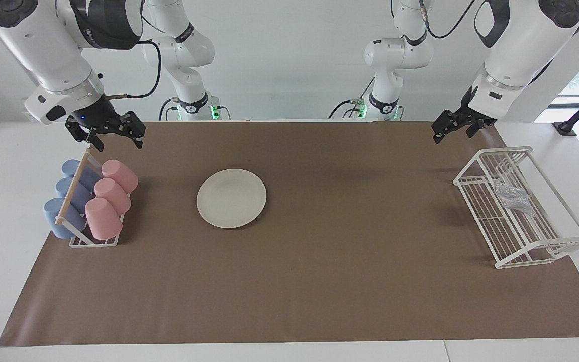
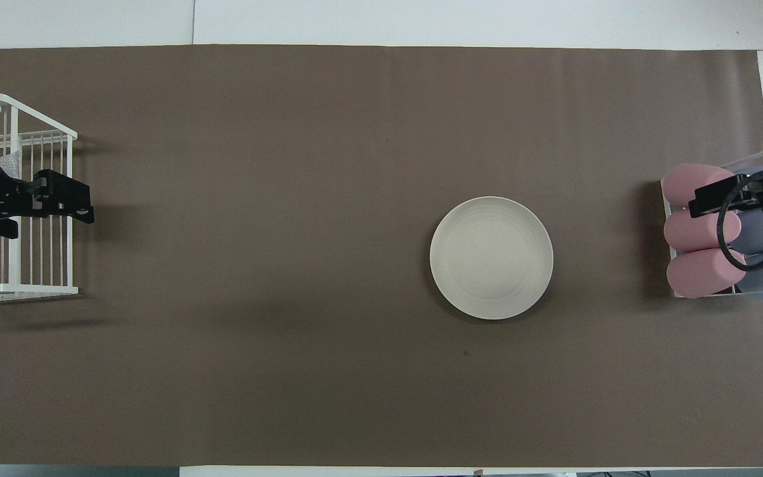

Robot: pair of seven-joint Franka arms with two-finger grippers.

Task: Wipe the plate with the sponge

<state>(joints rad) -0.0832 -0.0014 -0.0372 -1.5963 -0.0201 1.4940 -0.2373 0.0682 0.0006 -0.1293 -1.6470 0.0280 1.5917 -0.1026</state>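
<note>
The cream-white plate [image 1: 231,197] lies flat on the brown mat, toward the right arm's end of the table; it also shows in the overhead view [image 2: 491,257]. The silvery, wrinkly sponge [image 1: 514,197] lies inside the white wire rack [image 1: 492,164] at the left arm's end, partly hidden in the overhead view [image 2: 9,163]. My left gripper [image 1: 454,136] hangs open and empty in the air over the rack's edge [image 2: 57,204]. My right gripper [image 1: 117,143] is open and empty over the cup holder [image 2: 736,197].
A holder with three pink cups [image 1: 111,198] and three blue cups [image 1: 68,201] stands at the right arm's end of the mat, beside the plate. The brown mat [image 1: 319,281] covers most of the table.
</note>
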